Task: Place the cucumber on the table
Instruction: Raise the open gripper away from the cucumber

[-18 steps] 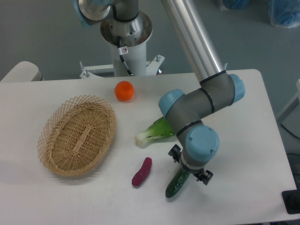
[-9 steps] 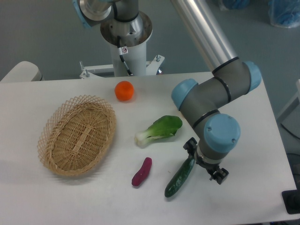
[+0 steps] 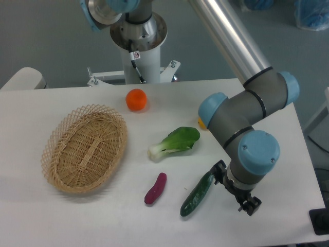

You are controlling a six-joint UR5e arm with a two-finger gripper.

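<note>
The dark green cucumber [image 3: 197, 194] lies flat on the white table [image 3: 77, 216], slanting from lower left to upper right, with nothing holding it. My gripper [image 3: 235, 188] hangs under the blue wrist just right of the cucumber's upper end. Its jaws stand apart and hold nothing, though the wrist hides most of the fingers. The cucumber's upper tip lies close to the left black finger part [image 3: 219, 170]; I cannot tell whether they touch.
A small purple vegetable [image 3: 155, 188] lies left of the cucumber. A bok choy [image 3: 175, 143] lies above it, an orange [image 3: 136, 99] farther back, and an oval wicker basket [image 3: 85, 146] at left. A small yellow thing [image 3: 201, 123] peeks from behind the arm.
The gripper has moved right and slightly down, away from the cucumber. The cucumber stayed lying on the table in about the same place.
</note>
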